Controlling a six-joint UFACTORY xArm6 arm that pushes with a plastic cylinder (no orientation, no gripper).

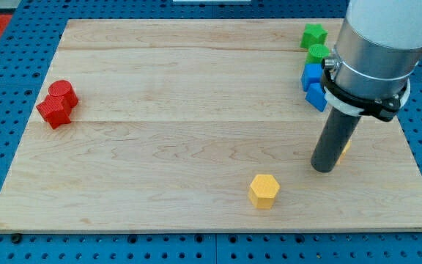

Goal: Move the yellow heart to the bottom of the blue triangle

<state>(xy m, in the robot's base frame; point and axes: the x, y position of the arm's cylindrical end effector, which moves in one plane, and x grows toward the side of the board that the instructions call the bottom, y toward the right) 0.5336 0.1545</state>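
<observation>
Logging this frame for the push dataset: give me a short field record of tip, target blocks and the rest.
tip: my tip, on the board at the view's right
yellow heart block: only a sliver shows, behind the rod, touching or nearly so
blue triangle block, above the tip, mostly in view
yellow hexagonal block, left of the tip, apart
other blocks: blue block; green star; green block; red pair at the left
surface: wooden board

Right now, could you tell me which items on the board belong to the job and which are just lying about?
Job:
- yellow heart, mostly hidden behind the rod
- blue triangle
- my tip, beside the heart, below the blue blocks

Lying about:
- yellow hexagon
- blue cube
- green star
- green block
- two red blocks
</observation>
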